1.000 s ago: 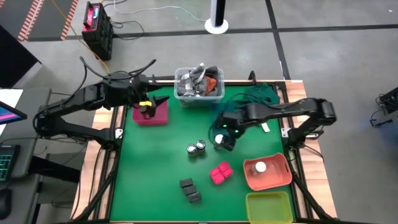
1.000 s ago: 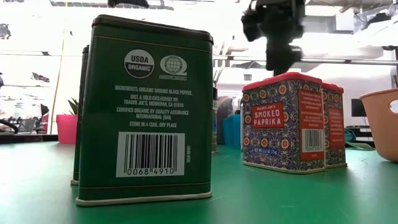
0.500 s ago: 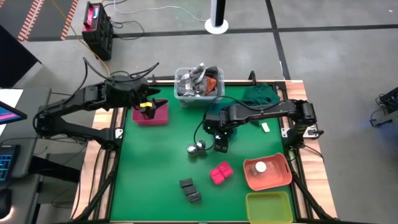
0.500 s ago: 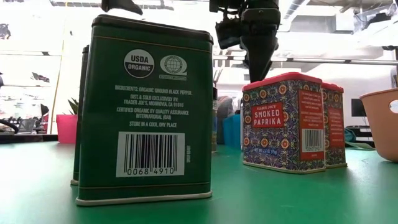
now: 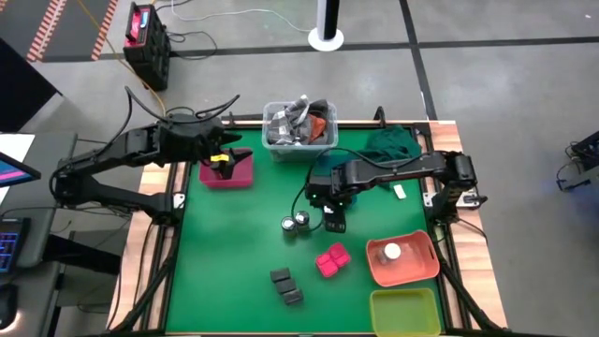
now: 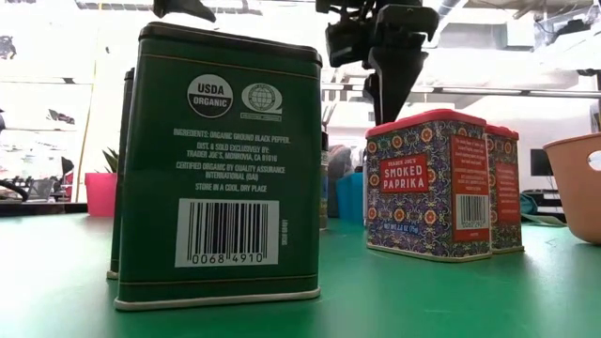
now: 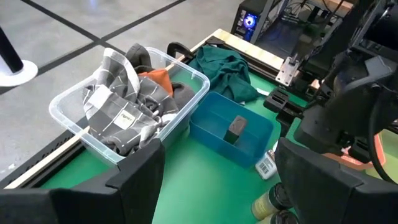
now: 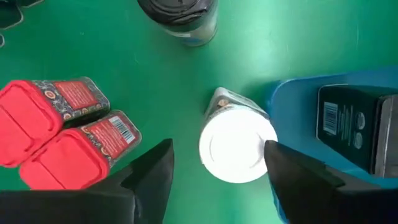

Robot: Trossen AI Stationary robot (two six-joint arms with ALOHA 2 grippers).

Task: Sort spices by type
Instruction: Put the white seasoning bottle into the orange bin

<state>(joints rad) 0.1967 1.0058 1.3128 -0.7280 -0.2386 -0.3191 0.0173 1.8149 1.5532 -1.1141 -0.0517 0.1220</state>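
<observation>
A: What sits closest to the near edge of the tabletop?

B: Two dark green pepper tins (image 6: 221,169), upright, one behind the other, left of the middle. An empty yellow tray (image 5: 404,314) fills the near right corner.

A: And past those?

B: Two paprika tins (image 5: 331,260) with red lids, side by side and touching. By the right edge is an orange tray (image 5: 418,273) holding one white-capped jar (image 5: 391,251).

A: Around the middle?

B: Two dark round jars (image 5: 295,223) stand together. Just to their right is the right hand (image 5: 333,222), pointing down at the tabletop. Directly beneath it stands a second white-capped jar (image 8: 238,146), just beside the corner of a blue tray (image 7: 214,121).

A: Has it taken hold of that jar?

B: No. Its fingers (image 8: 152,177) are spread to either side of the white cap with green showing on one side, so the hand is apart and grips nothing.

A: Anything in the blue tray?

B: One dark box (image 7: 236,129), upright.

A: The other arm?

B: The left hand (image 5: 225,157) hangs over a pink tray (image 5: 236,178) near the far left corner. Its fingers stand wide apart with nothing between them.

A: At the far edge?

B: A clear bin (image 5: 301,148) of crumpled cloth in the middle, and a green cloth (image 5: 391,143) bunched toward the far right corner.
</observation>
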